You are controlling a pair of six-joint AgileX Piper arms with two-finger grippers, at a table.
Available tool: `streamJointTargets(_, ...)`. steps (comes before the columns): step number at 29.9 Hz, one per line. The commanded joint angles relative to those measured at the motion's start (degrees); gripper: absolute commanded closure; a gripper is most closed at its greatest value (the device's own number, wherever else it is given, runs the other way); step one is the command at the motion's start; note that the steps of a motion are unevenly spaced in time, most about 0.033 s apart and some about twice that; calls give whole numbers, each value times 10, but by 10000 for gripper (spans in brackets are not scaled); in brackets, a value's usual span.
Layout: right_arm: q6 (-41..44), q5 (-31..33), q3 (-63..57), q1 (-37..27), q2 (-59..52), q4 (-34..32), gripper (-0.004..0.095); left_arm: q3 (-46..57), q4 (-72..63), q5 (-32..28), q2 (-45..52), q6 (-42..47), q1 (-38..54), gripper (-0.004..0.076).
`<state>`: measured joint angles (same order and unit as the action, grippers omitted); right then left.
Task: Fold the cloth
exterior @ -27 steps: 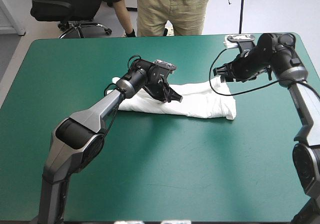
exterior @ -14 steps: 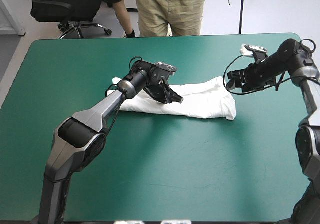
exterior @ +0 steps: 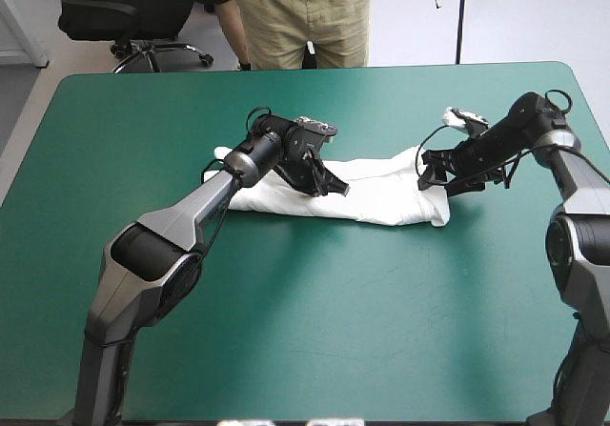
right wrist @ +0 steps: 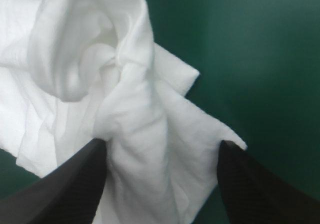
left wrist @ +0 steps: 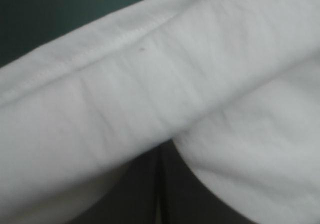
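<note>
Half done at most, judging by the T-shirt (exterior: 381,192): lying as a long, narrow white band across the far middle of the teal-green tabletop (exterior: 286,331), running side to side and resting apart from every edge. Looking already doubled lengthwise, with layers stacking along the near side, but showing a rumpled, twisted right end rather than a flat one.

Touching the band left of its middle with the left claw (exterior: 329,184), black fingers (left wrist: 142,199) clenching together on nothing, the sheet draping over them in the left wrist view.

Hovering at the band's right end with the right claw (exterior: 436,172), released, its fingers (right wrist: 65,189) standing wide apart, the bunched cloth sitting between and ahead of them, nothing being pinched.

Remaining, by this reading: closing the right claw on that end, carrying it across toward the left end to shorten the band, then flattening everything into a compact bundle. Needing care over the loose twist, likely to be spoiling a square fold.
</note>
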<state>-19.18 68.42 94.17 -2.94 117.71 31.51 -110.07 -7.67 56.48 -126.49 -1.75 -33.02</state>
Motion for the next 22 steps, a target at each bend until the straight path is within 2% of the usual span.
streamJointTargets(1,-12,3,13,19,-14,24,300,-11,-12,0,23,0,-2,741)
streamJointTargets(6,-12,1,9,47,8,24,308,-11,-12,2,23,-1,-2,741)
streamJointTargets(8,-10,1,7,56,13,27,349,-11,-12,4,23,-1,-2,741)
streamJointTargets(10,-11,-1,7,64,16,33,471,-11,-12,4,23,-1,-2,741)
streamJointTargets(12,-11,-3,7,70,16,32,661,-11,-12,4,23,-2,-2,741)
streamJointTargets(14,-11,-4,10,70,13,34,915,-11,-12,4,23,-2,-2,741)
streamJointTargets(22,-4,-3,45,71,-48,48,921,-11,-9,4,23,-2,-2,741)
